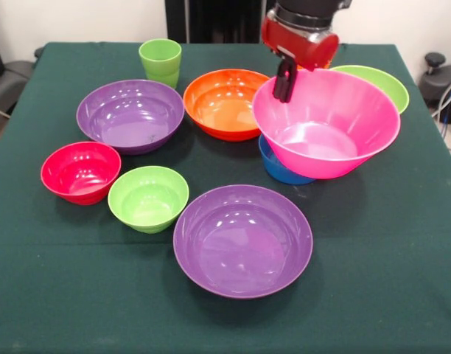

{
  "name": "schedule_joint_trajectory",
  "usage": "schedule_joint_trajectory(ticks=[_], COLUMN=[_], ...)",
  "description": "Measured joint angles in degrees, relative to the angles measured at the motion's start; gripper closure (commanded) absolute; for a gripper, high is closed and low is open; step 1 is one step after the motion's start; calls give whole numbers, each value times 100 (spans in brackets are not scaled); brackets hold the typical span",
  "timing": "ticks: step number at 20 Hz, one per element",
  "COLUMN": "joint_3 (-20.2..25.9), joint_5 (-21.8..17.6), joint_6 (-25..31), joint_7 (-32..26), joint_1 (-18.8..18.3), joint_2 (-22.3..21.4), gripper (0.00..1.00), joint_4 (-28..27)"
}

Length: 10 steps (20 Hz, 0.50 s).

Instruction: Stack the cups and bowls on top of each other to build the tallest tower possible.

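The huge pink bowl (326,125) is resting tilted at the right of the green table (402,243), its mouth facing up and toward the near side, its far rim riding higher than its near rim. The gripper (284,80) is at that far-left rim but not holding it, one dark finger (284,82) showing against the inner wall (the outer finger is hidden behind the rim). The red and black arm is coming down from the top edge, wrist near vertical above the bowl.

The small blue bowl (278,168) is sitting under the pink bowl's left side; whether they are touching is unclear. A large lime green bowl (380,80) is peeking out behind the pink one at far right.

The large orange bowl (225,103) is resting upright at far centre, just beside the pink bowl. One purple bowl (130,115) is sitting at far left, the other purple bowl (242,240) at near centre, both mouth up. The red bowl (80,172) and small lime green bowl (148,198) are sitting side by side at the left. The light green cup (161,62) is standing upright, long axis vertical, at the far edge.
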Motion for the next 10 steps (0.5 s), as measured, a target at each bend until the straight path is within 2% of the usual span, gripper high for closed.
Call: schedule_joint_trajectory(ticks=[5,10], joint_3=[6,5], joint_5=[-58,-57], joint_6=[-1,-6], joint_7=[0,0], joint_1=[-189,-151], joint_2=[-155,-107], gripper=[100,100], joint_4=[140,138])
